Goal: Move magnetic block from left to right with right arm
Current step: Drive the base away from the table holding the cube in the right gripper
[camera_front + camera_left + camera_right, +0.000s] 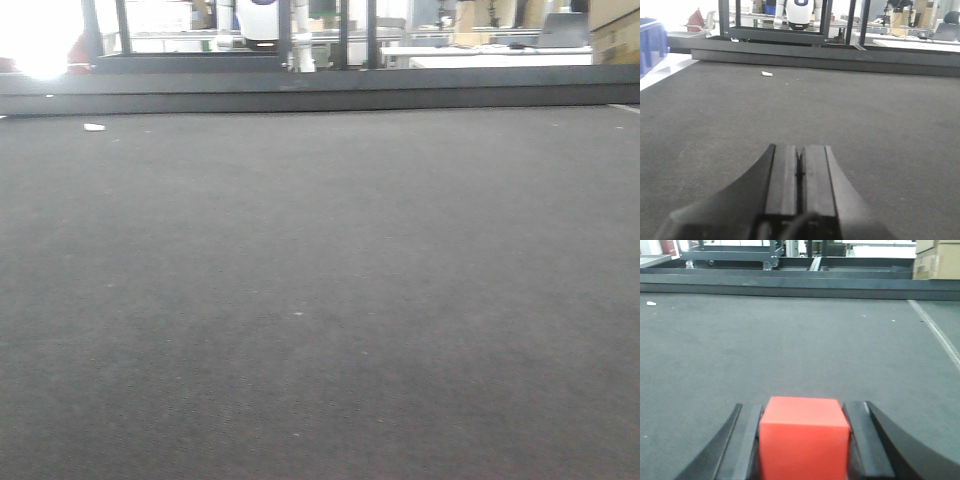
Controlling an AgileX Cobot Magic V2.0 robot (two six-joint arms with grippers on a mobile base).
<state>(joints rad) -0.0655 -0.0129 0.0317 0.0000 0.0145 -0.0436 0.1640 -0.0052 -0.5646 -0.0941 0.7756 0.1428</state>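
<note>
Right gripper: my two black fingers are parted only as wide as the cube between them. One pad lies flat against its left face and the other against its right, so I have it clamped.
Magnetic block: the small bright-red matte cube with crisp edges sits between my right fingers, low in the right wrist view, with its top face and near face showing.
Block's underside: out of sight, so I cannot tell whether it rests on the surface or hangs above it.
Left gripper: my black fingers are pressed together with only a thin seam between them. They hold nothing and point out over the bare surface.
Surface: a dark grey, felt-like mat spreads wide under both wrists.
White scrap: a small pale fragment lies far out on the mat near the back edge, well apart from both grippers.
White line: a thin stripe runs along the mat on my right side.
Back edge: a low black metal rail crosses the far end.
Beyond the rail: a brown cardboard box stands to the right.
</note>
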